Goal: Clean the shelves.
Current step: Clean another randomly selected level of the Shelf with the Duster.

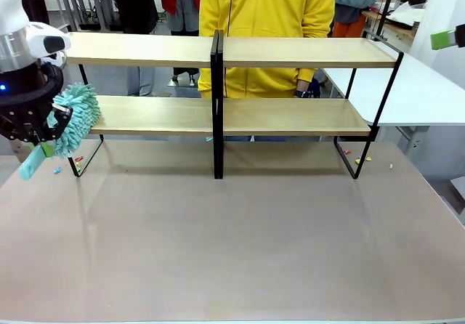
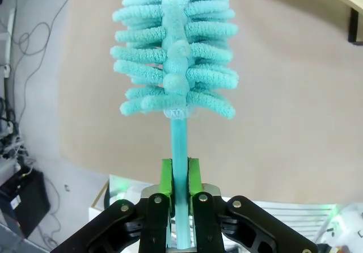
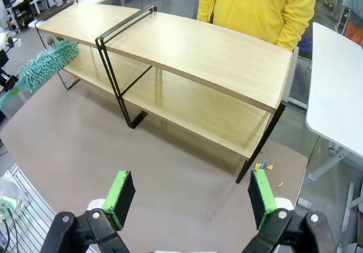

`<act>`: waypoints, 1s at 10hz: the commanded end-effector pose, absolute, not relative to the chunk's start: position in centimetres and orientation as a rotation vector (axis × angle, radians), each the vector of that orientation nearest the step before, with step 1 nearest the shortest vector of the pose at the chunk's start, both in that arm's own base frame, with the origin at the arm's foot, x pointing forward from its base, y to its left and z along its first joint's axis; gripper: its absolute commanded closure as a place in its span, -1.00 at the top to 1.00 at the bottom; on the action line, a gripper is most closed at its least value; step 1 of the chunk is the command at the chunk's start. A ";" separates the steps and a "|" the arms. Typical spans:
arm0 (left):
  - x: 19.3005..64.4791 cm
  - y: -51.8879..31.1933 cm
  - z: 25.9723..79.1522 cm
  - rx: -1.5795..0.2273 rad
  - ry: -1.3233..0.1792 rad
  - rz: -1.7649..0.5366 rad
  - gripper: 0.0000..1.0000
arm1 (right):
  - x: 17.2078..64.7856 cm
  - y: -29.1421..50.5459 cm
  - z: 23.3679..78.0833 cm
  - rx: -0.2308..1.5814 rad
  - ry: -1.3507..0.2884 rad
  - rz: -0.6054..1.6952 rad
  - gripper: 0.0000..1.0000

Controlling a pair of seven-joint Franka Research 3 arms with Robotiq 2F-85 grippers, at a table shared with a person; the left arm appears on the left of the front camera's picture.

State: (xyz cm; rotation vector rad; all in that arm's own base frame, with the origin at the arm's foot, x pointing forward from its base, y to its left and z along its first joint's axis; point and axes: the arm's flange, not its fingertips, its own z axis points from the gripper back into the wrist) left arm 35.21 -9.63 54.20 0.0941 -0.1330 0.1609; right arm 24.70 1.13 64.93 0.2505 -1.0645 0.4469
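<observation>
The shelves (image 1: 290, 117) are a two-tier rack of light-wood boards on a black frame, standing across the far half of the table; the right wrist view takes in the shelves (image 3: 198, 49) from above. My left gripper (image 1: 43, 131) hangs off their left end, shut on the thin handle of a teal fluffy duster (image 1: 76, 113). In the left wrist view the green pads of my left gripper (image 2: 180, 176) clamp that handle, and the duster head (image 2: 176, 49) points away over the table, apart from the rack. My right gripper (image 3: 191, 196) is open, high at the right, holding nothing.
A person in a yellow top (image 1: 265, 19) stands right behind the shelves. Small coloured scraps (image 1: 361, 159) lie by the rack's right foot, and more by the left foot (image 1: 58, 169). A white table (image 1: 421, 91) adjoins at the right. The brown tabletop (image 1: 232, 237) stretches in front.
</observation>
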 end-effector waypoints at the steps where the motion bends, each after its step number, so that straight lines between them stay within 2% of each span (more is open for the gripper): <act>1: 35.4 -9.7 54.5 0.114 -0.147 0.217 -0.75 | 24.7 1.0 65.0 0.255 -1.066 0.447 1.00; 2: 35.6 -10.0 54.3 0.121 -0.189 0.305 -0.75 | 24.7 1.0 65.0 0.255 -1.066 0.447 1.00; 4: 36.3 -11.2 53.5 0.251 -0.165 0.439 -0.75 | 24.7 1.0 65.0 0.255 -1.066 0.447 1.00; 6: 36.9 -12.0 53.4 0.257 -0.230 0.589 -0.75 | 24.7 1.0 65.0 0.255 -1.066 0.447 1.00; 10: 36.3 -12.5 53.8 0.153 -0.302 0.452 -0.75 | 24.7 1.0 65.0 0.255 -1.066 0.447 1.00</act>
